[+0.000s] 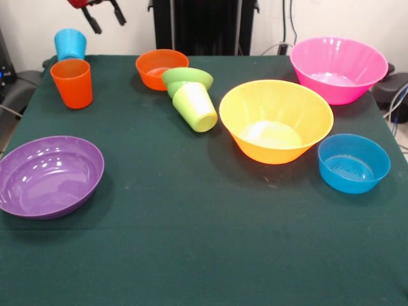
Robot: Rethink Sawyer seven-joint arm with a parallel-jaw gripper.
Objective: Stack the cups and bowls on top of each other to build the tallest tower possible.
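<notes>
At lower left sits the purple bowl (50, 176); upper left, orange cup (72, 83), blue cup (70, 44), and the hand (105, 18), seemingly parted. Centre: orange bowl (161, 68), tipped lime cup (195, 107) touching a green bowl (187, 78). Right: yellow-orange bowl (276, 120), pink bowl (338, 69), blue bowl (353, 163).

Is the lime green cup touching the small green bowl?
Touching. The front view shows the lime green cup tipped on its side, its wide end running up against the small green bowl.

purple bowl (50, 176) cut at left edge, light blue cup (70, 44) base behind orange cup (72, 83), gripper (103, 17) cut by top edge
</notes>
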